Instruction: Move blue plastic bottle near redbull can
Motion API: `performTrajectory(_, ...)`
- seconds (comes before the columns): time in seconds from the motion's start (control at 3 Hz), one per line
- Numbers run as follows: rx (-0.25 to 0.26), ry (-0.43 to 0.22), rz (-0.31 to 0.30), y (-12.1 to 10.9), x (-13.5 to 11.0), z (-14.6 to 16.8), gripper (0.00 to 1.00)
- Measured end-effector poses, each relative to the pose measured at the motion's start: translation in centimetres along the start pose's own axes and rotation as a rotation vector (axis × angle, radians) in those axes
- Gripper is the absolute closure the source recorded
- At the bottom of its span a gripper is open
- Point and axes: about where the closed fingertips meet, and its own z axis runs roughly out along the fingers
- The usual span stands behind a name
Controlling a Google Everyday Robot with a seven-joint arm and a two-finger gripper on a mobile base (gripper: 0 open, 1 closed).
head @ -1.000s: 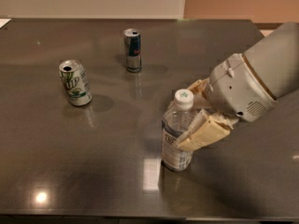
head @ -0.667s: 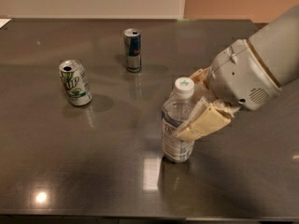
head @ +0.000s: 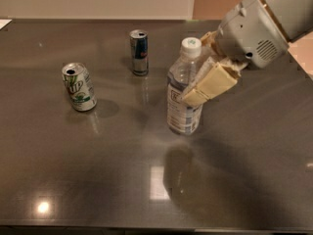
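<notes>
Clamping the blue plastic bottle (head: pixel 182 94) about its upper body, the gripper (head: pixel 196 68) reaches in from the right edge of the tabletop (head: pixel 58 170). One flat, cream-coloured finger (head: pixel 212 82) lies across the bottle's near side; the tip of the other shows behind the neck. Behind them sits a rounded, matte grey-white wrist housing (head: pixel 254 28) with a small vent grille.

Bottle: clear, faintly blue, ribbed plastic, a cylinder with a narrowed shoulder, a white screw cap and a white-and-blue label round the lower half. Its long axis is close to vertical, cap uppermost, with the top leaning slightly toward the right edge. It sits over the middle of the table, a little toward the right edge. A dark patch lies on the surface apart from its base, toward the near edge, so the bottle appears to be lifted clear — the glossy top makes this uncertain.

The redbull can (head: pixel 139 52) — slim, blue-and-silver metal with an opened top — stands upright toward the far edge, near the bottle and to its left, not touching it.

A wider white-and-green soda can (head: pixel 79 86) stands toward the left edge, well apart from both.

Tabletop: dark grey, smooth and highly reflective, showing can reflections and two bright glare spots near the near edge.
</notes>
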Motion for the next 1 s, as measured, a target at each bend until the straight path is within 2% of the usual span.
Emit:
performTrajectory(0.33,0.007,-0.023,0.015,-4.3,-0.3,-0.6,1.0)
performTrajectory(0.67,0.012,-0.044,0.031,-7.6,-0.3,-0.9,1.0)
performTrajectory(1.0,0.024,-0.056,0.058,-11.8,1.0,-0.6,1.0)
